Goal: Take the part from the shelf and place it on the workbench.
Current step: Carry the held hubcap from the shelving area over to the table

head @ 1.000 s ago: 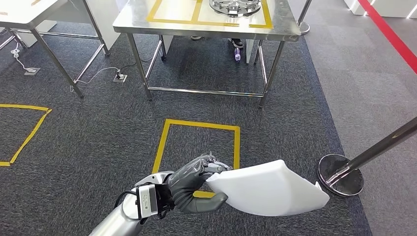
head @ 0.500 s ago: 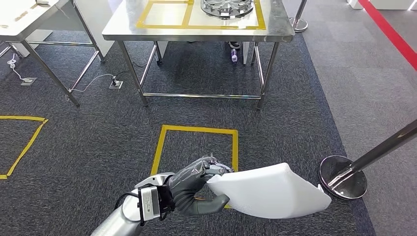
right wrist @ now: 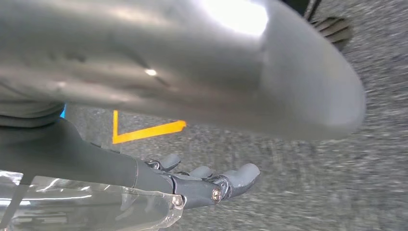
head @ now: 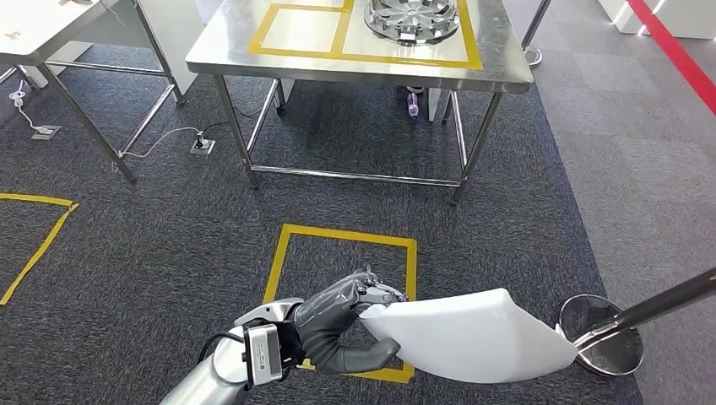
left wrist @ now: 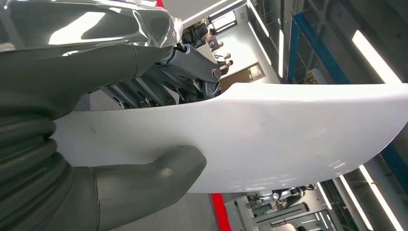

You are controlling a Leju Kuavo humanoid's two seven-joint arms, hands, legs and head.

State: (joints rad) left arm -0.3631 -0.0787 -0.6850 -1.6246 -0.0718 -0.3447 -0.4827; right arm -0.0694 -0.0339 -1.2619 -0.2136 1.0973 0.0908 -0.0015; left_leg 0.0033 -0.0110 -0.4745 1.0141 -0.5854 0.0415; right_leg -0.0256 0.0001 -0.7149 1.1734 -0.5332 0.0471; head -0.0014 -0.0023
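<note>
My left hand [head: 342, 329] grips one end of a white, curved, flat part [head: 477, 337] and holds it tilted upward above the carpet at the bottom of the head view. Up close in the left wrist view, the thumb [left wrist: 144, 183] lies on one face of the part [left wrist: 269, 134] and the darker fingers lie on the other. The steel workbench [head: 221, 52] with yellow tape squares stands ahead. My right hand [right wrist: 207, 180] hangs over the carpet with its fingers stretched out and nothing in it.
A round metal wheel-like part [head: 412, 17] lies on the bench's right square. A yellow tape square [head: 283, 253] marks the floor before the bench. A stanchion base [head: 601, 333] and slanted pole stand at the right. A white table [head: 51, 25] stands at the far left.
The whole picture has shifted as the camera moved; the bench and floor square sit differently in frame. My left hand keeps the same hold on the white part.
</note>
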